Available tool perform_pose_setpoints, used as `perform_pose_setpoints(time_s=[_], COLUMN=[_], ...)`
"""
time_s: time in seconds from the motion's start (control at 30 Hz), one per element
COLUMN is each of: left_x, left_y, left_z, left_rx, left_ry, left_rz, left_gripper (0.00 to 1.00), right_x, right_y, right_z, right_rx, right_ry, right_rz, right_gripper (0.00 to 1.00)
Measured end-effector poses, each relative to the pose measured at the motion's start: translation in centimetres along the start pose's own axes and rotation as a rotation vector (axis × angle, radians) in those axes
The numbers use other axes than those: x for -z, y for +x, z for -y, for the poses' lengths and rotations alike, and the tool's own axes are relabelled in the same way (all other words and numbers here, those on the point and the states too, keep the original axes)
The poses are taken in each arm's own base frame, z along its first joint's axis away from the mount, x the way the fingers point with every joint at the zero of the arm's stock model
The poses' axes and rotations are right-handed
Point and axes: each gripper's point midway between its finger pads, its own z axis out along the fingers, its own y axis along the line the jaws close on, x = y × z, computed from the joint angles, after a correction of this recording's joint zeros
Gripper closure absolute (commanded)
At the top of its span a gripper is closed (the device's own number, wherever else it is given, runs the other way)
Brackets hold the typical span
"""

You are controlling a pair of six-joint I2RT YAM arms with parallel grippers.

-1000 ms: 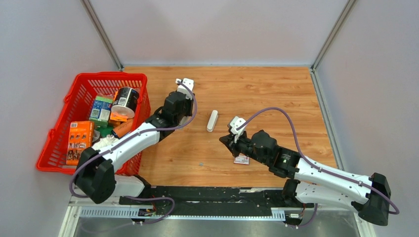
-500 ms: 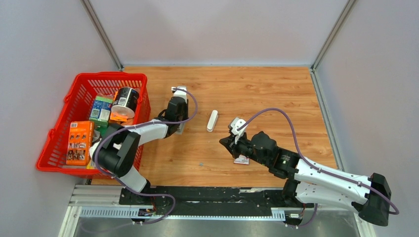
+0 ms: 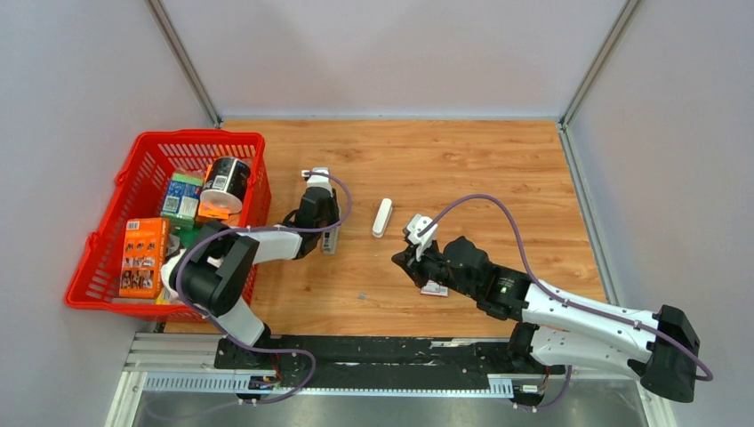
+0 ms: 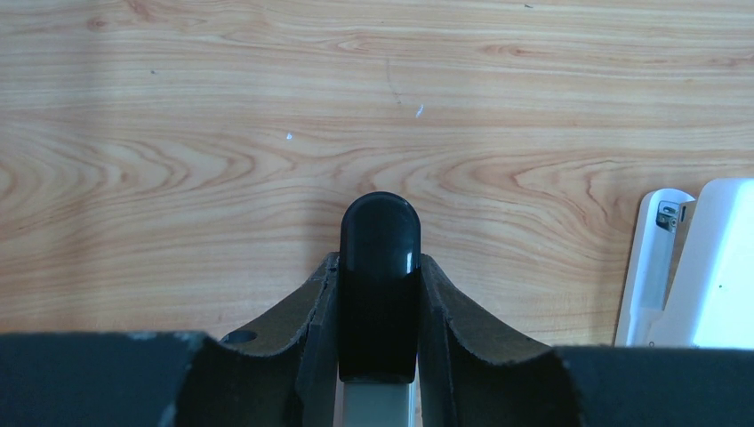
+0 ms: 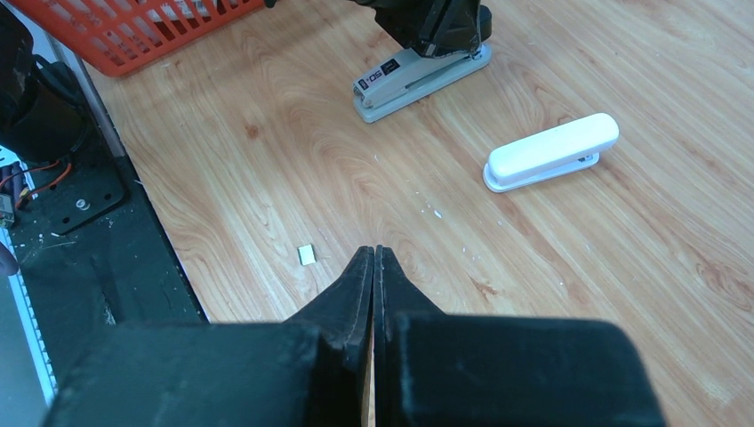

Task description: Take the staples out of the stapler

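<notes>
The white stapler lies on the wooden table, apart from both grippers; it also shows in the right wrist view and at the right edge of the left wrist view. My left gripper is shut on a grey metal piece tipped black. In the right wrist view that grey piece shows near the top, held in my left gripper, left of the white stapler. My right gripper is shut and empty, near and to the right of the white stapler.
A red basket full of boxes and a can stands at the left. A small red-and-white flat box lies under my right arm. A tiny white scrap lies on the table near the front edge.
My left arm has folded back and its gripper has come nearer and lower with the grey piece. My right gripper has hardly moved. The white stapler has not moved.
</notes>
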Motion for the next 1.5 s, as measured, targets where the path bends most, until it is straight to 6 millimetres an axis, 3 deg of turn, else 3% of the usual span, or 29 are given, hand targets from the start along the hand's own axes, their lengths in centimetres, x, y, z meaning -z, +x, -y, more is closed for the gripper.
perform_pose_setpoints(time_s=[0.27,0.6,0.9,1.1,1.23,1.27,1.3,1.33,1.47,1.5], left_x=[-0.2,-2.0,-1.9,-1.7,-1.6,-1.6,-1.5,-1.5,-1.2,-1.1], left_y=[0.4,0.0,-0.4,-0.3,-0.2,-0.2,-0.2,-0.2,-0.2,0.0], left_z=[0.2,1.4,1.7,2.1,2.4,2.5,2.5,2.6,2.6,2.6], left_rx=[0.023,0.002,-0.02,-0.066,-0.089,-0.098,-0.105,-0.11,-0.141,-0.151], left_ry=[0.005,-0.012,-0.024,-0.009,0.003,0.006,0.008,0.011,0.012,0.01], left_rz=[-0.014,-0.001,-0.015,-0.071,-0.101,-0.11,-0.12,-0.126,-0.155,-0.167], left_gripper=[1.0,1.0,1.0,0.81,0.76,0.73,0.61,0.57,0.55,0.47], right_x=[-0.4,-1.0,-0.9,-0.6,-0.2,-0.1,0.0,0.2,0.7,0.7], right_y=[0.5,0.8,0.7,0.3,0.0,-0.2,-0.4,-0.6,-1.0,-1.0], right_z=[-0.1,-0.4,-0.4,-0.2,0.0,0.0,0.1,0.1,0.2,0.3], right_rx=[-0.009,-0.028,-0.032,-0.037,-0.041,-0.042,-0.043,-0.043,-0.045,-0.044], right_ry=[-0.003,-0.01,-0.01,-0.001,0.008,0.011,0.013,0.014,0.02,0.021], right_rz=[-0.018,-0.023,-0.018,-0.007,0.005,0.011,0.019,0.026,0.039,0.038], right_gripper=[1.0,1.0,0.96,0.72,0.66,0.64,0.63,0.63,0.6,0.6])
